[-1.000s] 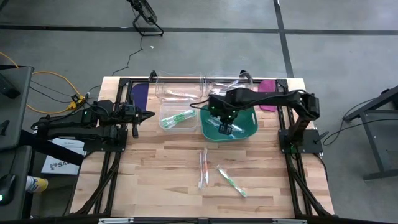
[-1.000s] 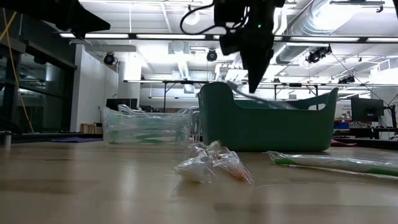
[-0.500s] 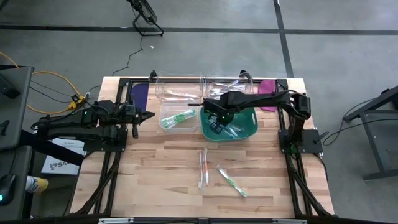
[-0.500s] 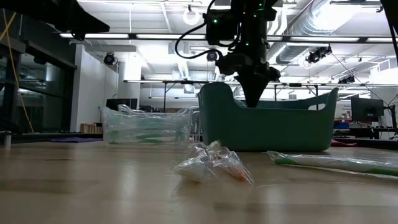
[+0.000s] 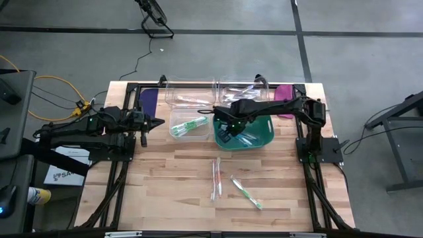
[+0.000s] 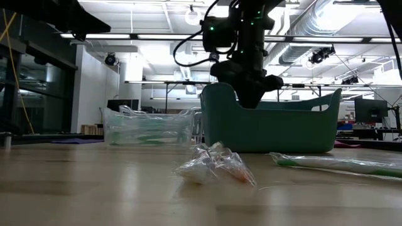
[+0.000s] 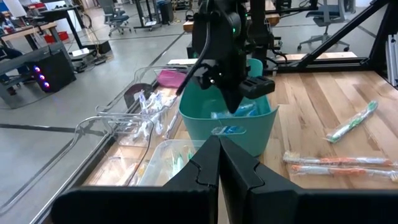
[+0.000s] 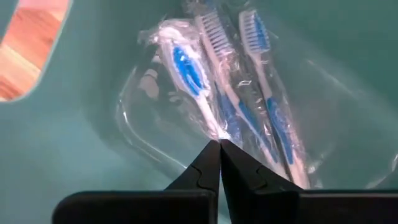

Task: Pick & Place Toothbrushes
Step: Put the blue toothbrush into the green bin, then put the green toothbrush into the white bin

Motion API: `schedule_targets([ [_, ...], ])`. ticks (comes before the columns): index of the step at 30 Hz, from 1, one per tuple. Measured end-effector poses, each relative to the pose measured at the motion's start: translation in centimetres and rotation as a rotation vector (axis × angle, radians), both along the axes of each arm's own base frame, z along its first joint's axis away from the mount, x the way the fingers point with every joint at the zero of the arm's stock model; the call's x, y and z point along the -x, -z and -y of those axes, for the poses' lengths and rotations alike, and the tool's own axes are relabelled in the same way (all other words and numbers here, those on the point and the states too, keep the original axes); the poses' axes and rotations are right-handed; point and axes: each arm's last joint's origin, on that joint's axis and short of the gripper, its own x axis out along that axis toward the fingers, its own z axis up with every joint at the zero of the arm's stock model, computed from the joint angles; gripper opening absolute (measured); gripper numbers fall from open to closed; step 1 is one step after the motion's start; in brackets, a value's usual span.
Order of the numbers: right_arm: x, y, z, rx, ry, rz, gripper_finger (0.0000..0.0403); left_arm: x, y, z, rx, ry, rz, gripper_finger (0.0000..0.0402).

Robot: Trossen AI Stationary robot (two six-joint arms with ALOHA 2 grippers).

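Workshop floor, grey, with a wooden table (image 5: 172, 198) in a black frame.

Right gripper (image 8: 219, 144): fingers pressed together, tips down inside the teal bin (image 5: 263, 137), at a clear packet of blue toothbrushes (image 8: 249, 106); whether the tips pinch the wrap cannot be told. Bin wall surrounds the tips on all sides in the right wrist view.

Left gripper (image 5: 160, 121): fingers together, holding nothing, at the table's left edge, pointing toward the containers.

Clear tub (image 5: 188, 125): just left of the bin, holds green-handled toothbrushes. Two further clear tubs (image 5: 192, 92) behind it and the bin, with wrapped items inside; contents not distinct.

Loose on the bare wood in front of the bin: two separately wrapped orange toothbrushes side by side and one wrapped green toothbrush (image 5: 246, 193), near each other, apart.

Purple flat pieces (image 5: 284, 92) at the back corners.

Paper sheet (image 5: 63, 173) under the left arm, off the table; its print is too small to read.
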Motion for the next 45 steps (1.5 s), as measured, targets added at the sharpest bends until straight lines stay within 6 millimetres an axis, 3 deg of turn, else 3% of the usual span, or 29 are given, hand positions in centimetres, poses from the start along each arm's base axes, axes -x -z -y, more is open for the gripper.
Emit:
schedule_targets([
  [5, -0.1, 0.1, 0.0, -0.008, 0.060, 0.004, 0.0038, 0.0, 0.0, 0.0, 0.000, 0.000, 0.000, 0.0003],
  [12, 0.9, -1.4, 0.0, -0.013, 0.121, 0.001, 0.0127, 0.0, 0.0, 0.0, 0.000, 0.000, 0.000, 0.0003],
  [18, 2.7, -4.3, -1.2, -0.069, 0.121, 0.019, 0.0179, 0.0, 0.1, 0.0, 0.003, 0.000, -0.009, 0.0003],
  [24, 4.5, -7.8, -5.1, -0.087, 0.044, 0.094, 0.0187, 0.1, 0.4, 0.0, 0.024, -0.003, -0.033, 0.0003],
  [28, 5.4, -8.8, -8.4, -0.096, -0.024, 0.096, 0.0187, 0.1, 0.3, 0.0, 0.027, -0.004, -0.031, 0.0003],
  [35, 6.3, -8.3, -13.7, -0.122, -0.095, 0.061, 0.0187, 0.1, 0.5, 0.0, 0.029, -0.004, -0.052, 0.0003],
  [45, 8.2, -6.5, -19.6, -0.201, -0.083, 0.009, 0.0187, 0.1, 0.4, 0.0, 0.021, -0.003, -0.037, 0.0003],
])
